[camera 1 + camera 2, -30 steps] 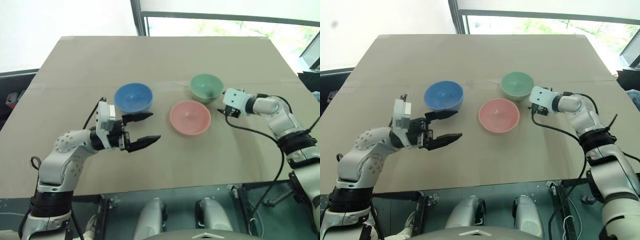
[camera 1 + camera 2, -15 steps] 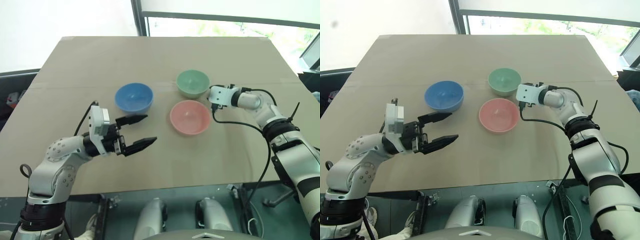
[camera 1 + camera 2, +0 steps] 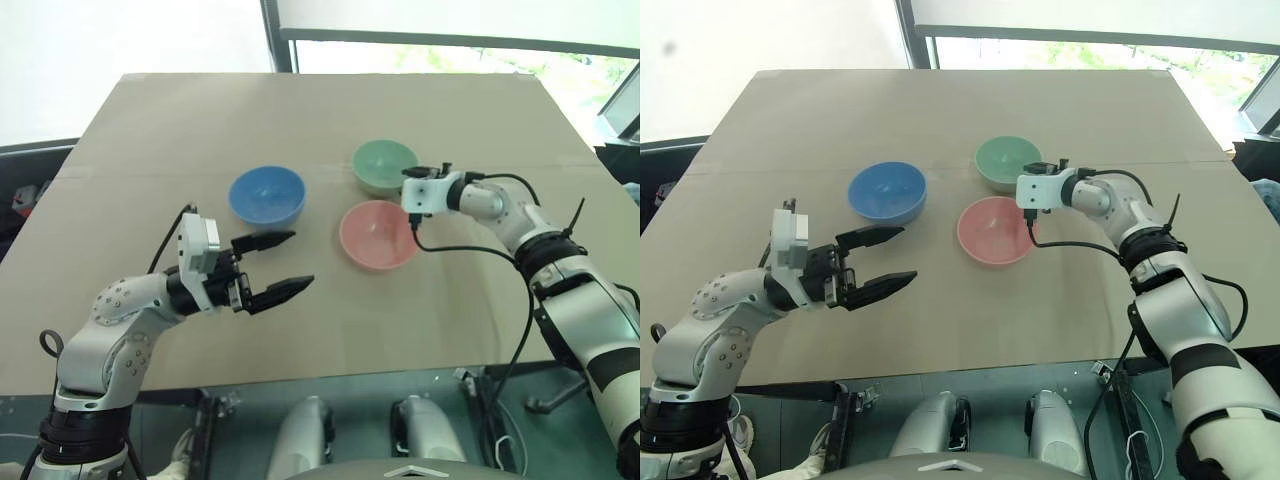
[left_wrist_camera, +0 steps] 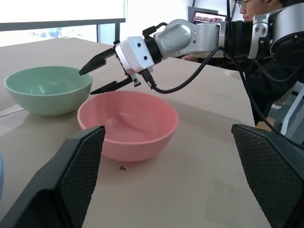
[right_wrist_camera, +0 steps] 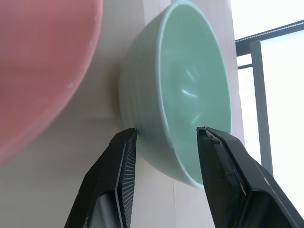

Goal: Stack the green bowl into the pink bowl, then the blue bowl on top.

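My right gripper (image 5: pixel 164 142) reaches over the cardboard-covered table (image 3: pixel 330 120) toward the green bowl (image 3: pixel 385 166), and its two black fingers (image 5: pixel 116 175) stand partly apart, straddling the bowl's near rim: one finger sits outside the wall, the other over the hollow. In the right wrist view both fingertips overlap the green bowl, so I cannot tell whether they touch it; the bowl rests on the table and I am not gripping it. Taking the pink bowl (image 3: pixel 379 234) as my landmark, the right gripper hangs just past its far right edge, between it and the green bowl, which sits just beyond the pink bowl, close but apart from it. The blue bowl (image 3: pixel 267 195) stands to the left of the pink bowl, a little farther back, with bare table between them. All three bowls sit upright and empty. My left gripper (image 3: pixel 280 264) hovers to the left of the pink bowl and nearer to me, just in front of the blue bowl, its fingers spread wide with nothing between them, pointing toward the pink bowl.
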Controlling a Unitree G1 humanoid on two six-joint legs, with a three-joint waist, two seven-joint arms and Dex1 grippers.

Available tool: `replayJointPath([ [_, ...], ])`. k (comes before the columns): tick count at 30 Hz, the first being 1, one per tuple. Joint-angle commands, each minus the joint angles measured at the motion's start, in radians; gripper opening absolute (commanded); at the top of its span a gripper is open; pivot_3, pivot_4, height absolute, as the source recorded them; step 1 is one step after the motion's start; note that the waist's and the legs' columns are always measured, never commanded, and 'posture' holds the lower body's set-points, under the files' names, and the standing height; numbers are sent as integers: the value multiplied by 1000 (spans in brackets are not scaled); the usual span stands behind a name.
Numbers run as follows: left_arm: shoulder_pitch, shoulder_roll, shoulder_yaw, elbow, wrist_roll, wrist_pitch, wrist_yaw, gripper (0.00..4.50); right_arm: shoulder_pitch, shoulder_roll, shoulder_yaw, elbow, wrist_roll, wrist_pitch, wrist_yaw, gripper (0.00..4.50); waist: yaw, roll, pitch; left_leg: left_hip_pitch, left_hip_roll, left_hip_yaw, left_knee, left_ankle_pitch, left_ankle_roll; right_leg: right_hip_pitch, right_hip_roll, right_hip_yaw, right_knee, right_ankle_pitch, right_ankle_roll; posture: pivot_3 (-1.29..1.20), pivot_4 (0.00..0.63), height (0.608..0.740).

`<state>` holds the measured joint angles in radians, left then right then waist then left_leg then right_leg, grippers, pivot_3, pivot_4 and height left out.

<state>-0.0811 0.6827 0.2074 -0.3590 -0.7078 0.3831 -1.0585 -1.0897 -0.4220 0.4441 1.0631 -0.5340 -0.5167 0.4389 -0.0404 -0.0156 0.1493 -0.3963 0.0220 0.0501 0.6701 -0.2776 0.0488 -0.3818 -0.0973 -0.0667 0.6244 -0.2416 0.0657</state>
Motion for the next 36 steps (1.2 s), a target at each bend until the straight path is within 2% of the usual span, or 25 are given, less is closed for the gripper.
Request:
replayJointPath([
  [1, 4, 7, 19, -53, 0, -21, 13, 4500, -49, 15, 8, 44, -14, -22, -18, 1304, 0, 0, 0, 0, 0, 0, 0, 0, 0, 0, 0, 0, 0, 0, 0, 0, 150, 740],
  [4, 13, 7, 24, -61, -1, -22, 21, 4500, -63, 17, 15, 63, -25, -39, -23, 128, 2, 0, 0, 0, 0, 0, 0, 0, 0, 0, 0, 0, 0, 0, 0, 0, 150, 740],
  [8, 25, 4, 25, -71, -2, -25, 31, 4500, -67, -7, 3, 40, -7, -76, 12, 50, 0, 1, 1, 0, 0, 0, -1, 0, 0, 0, 0, 0, 0, 0, 0, 0, 150, 740],
  [11, 38, -3, 19, -80, 1, -31, 42, 4500, -35, -42, -72, -64, 124, -83, 159, 50, 1, 2, 1, 0, 0, 0, -1, 0, 0, 0, 0, 0, 0, 0, 0, 0, 150, 740],
  [14, 46, -9, 14, -84, -1, -35, 51, 4500, 75, -105, -149, -371, 348, 49, 417, 50, 5, 2, 1, -1, 0, -1, -1, 0, 0, 0, 0, -1, 0, 0, 0, 0, 150, 740],
  [17, 47, -15, 5, -79, 2, -41, 55, 4500, 227, -204, -205, -804, 561, 333, 605, 50, 21, 2, 2, -1, 0, -3, -1, 0, 0, 1, -1, -3, -2, 0, 0, 0, 150, 740],
  [20, 26, -32, -9, -56, 2, -41, 67, 4500, 371, -320, -245, -1179, 718, 628, 691, 50, 32, 3, 2, -2, 0, -3, -1, 0, 0, 1, -2, -3, -1, 0, 0, 0, 150, 740],
  [23, -1, -47, -21, -36, -1, -28, 85, 4500, 438, -371, -233, -1313, 751, 780, 709, 50, 35, 3, 2, 0, 0, -2, 1, 0, 1, 2, -2, -2, -3, 0, 0, 0, 150, 740],
  [26, -37, -57, -31, -13, 11, -21, 103, 4500, 478, -375, -199, -1334, 696, 810, 686, 871, 34, 0, 0, 2, 0, -2, 2, -1, 1, 3, -2, -2, 0, 0, 0, 0, 150, 740],
  [27, -49, -59, -31, -5, 16, -20, 111, 4500, 484, -370, -197, -1337, 692, 820, 683, 1524, 34, 0, 0, 3, 0, -2, 2, -1, 1, 3, -2, -2, 0, 0, 0, 0, 150, 740],
  [28, -66, -62, -28, 4, 17, -13, 127, 4500, 486, -364, -199, -1341, 690, 829, 676, 1812, 33, 0, 0, 3, 0, -2, 2, -1, 1, 3, -2, -2, 0, 0, 0, 0, 150, 740],
  [30, -93, -65, -18, 14, 11, 5, 156, 4500, 488, -346, -217, -1352, 697, 852, 648, 2718, 34, 0, 0, 3, 0, -2, 2, 0, 1, 3, -2, -1, 1, 0, 0, 0, 150, 740],
  [32, -127, -67, -14, 19, 36, 16, 211, 4500, 495, -327, -266, -1370, 707, 881, 589, 3440, 35, 0, 0, 2, 0, -2, 2, 0, 1, 2, -2, -1, 0, 0, 0, 0, 150, 740],
  [36, -208, -49, -71, -26, 253, 111, 481, 4500, 528, -283, -378, -1421, 779, 960, 499, 3440, 48, 0, 0, -2, -1, -3, 2, -1, 1, 1, -2, -3, 0, 0, 0, 0, 150, 740],
])
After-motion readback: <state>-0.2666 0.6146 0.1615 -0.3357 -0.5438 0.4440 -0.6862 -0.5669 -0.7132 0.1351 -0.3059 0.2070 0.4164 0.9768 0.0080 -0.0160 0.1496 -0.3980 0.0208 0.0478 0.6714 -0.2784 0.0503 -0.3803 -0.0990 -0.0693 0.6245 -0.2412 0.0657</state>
